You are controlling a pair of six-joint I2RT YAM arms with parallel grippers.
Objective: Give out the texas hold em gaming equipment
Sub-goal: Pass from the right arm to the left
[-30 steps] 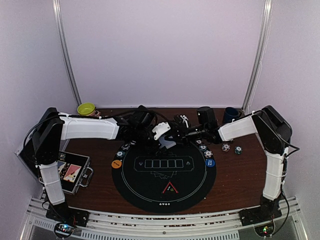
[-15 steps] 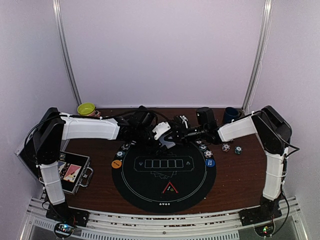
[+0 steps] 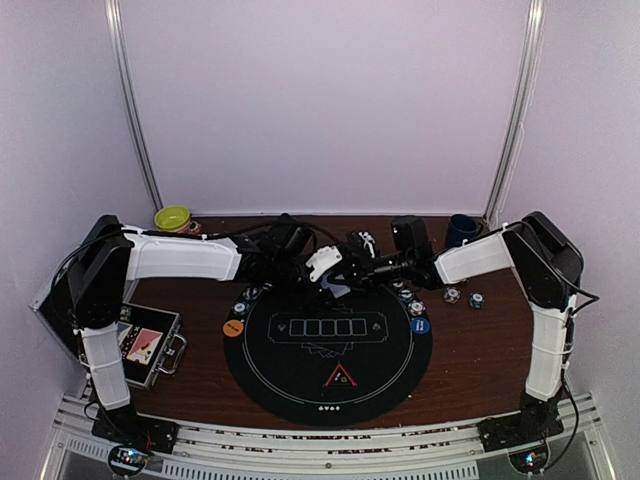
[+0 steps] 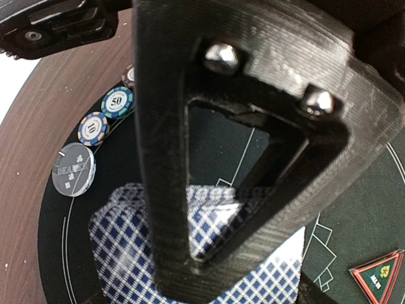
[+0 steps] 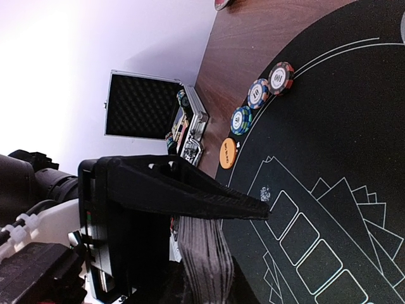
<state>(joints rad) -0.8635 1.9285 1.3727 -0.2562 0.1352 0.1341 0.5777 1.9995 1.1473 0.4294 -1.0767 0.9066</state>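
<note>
Both arms meet over the far edge of the round black mat [image 3: 300,395]. My right gripper [image 3: 362,268] [image 5: 243,247] is shut on a deck of playing cards [image 5: 205,253], seen edge-on between its fingers. My left gripper [image 3: 335,276] [image 4: 215,253] sits right on the blue-checked card backs [image 4: 123,244], its jaws closed in on the top card. Chips [image 4: 118,101] and a grey dealer disc [image 4: 74,173] line the mat's rim. The orange button [image 3: 233,327], the blue button [image 3: 420,325] and the red triangle marker [image 3: 340,377] lie on the mat.
An open aluminium case [image 3: 145,343] lies at the left front. A yellow-green bowl [image 3: 173,217] stands at the back left and a dark mug [image 3: 462,228] at the back right. Two loose chips [image 3: 464,297] rest on the wood right of the mat.
The left gripper's jaws have come together around the cards. Both arms have barely shifted.
</note>
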